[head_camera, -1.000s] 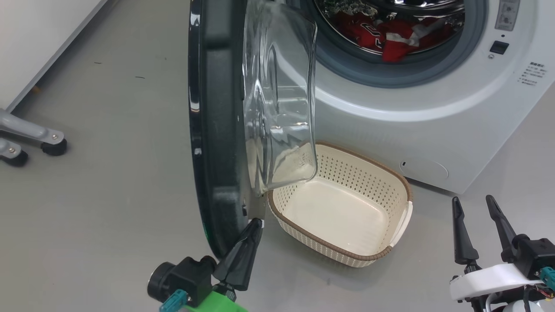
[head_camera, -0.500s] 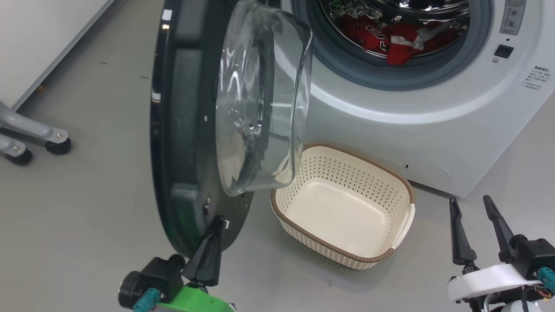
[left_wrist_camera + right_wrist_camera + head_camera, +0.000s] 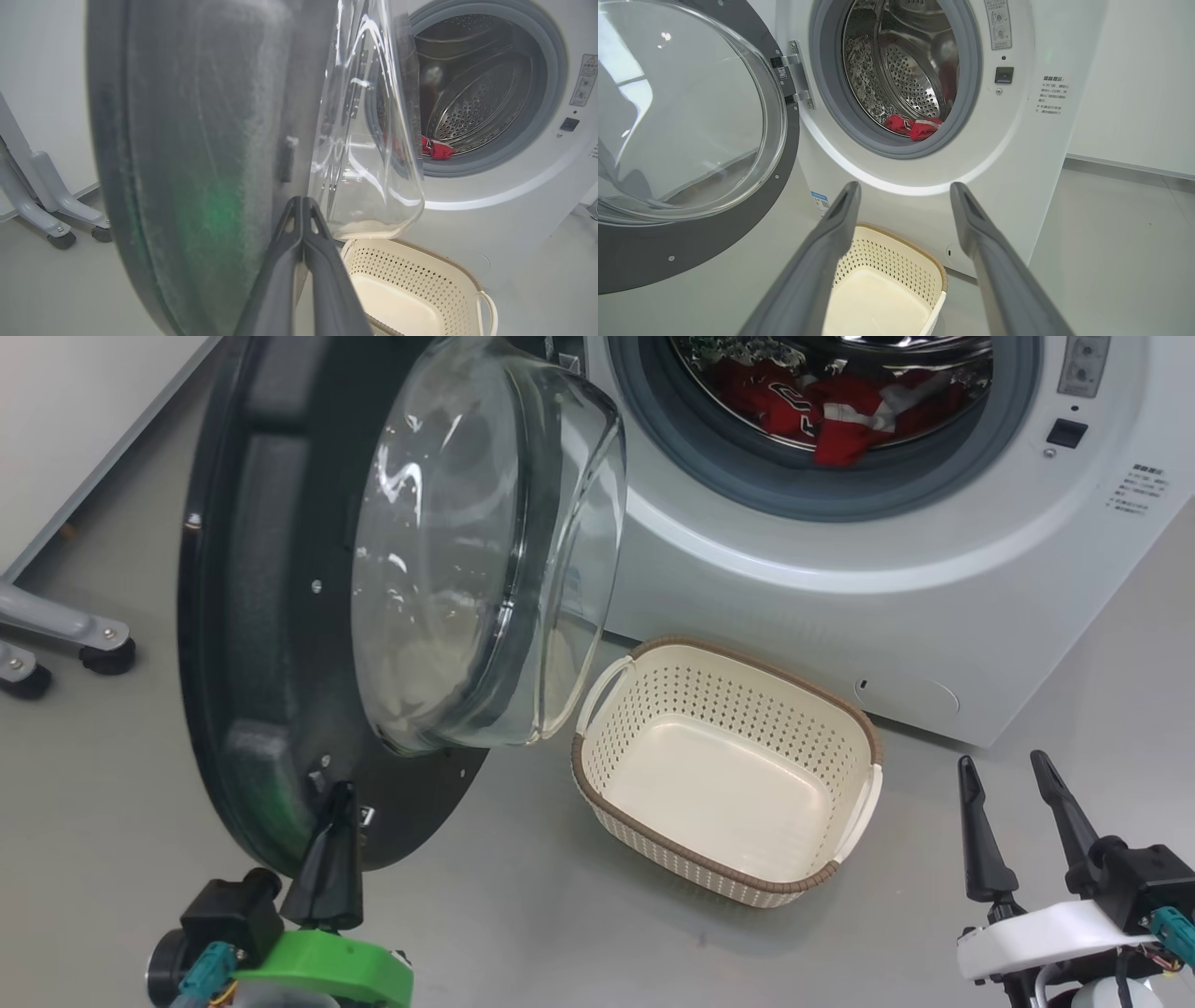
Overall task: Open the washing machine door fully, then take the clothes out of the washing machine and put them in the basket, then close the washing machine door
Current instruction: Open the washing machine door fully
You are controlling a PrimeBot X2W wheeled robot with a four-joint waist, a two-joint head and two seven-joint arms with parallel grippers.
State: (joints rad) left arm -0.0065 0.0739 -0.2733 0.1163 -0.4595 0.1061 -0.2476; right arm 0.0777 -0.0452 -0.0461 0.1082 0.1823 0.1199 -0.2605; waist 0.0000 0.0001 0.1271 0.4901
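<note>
The washing machine door stands swung out to the left, its black inner rim and bulging glass bowl facing me. My left gripper is shut, its tip against the door's lower inner rim; the left wrist view shows the same gripper pressed to the door. Red clothes lie in the drum of the washing machine. The empty cream basket sits on the floor below the opening. My right gripper is open at the lower right, holding nothing, and points toward the washing machine's lower front.
Grey wheeled frame legs stand on the floor at the far left by a white wall. The door hinge is on the machine's left side. Bare grey floor lies between the basket and both grippers.
The door has swung further open to the left, with my left gripper following its lower rim leftward. The basket's left handle has come out from behind the glass. The right gripper has held still.
</note>
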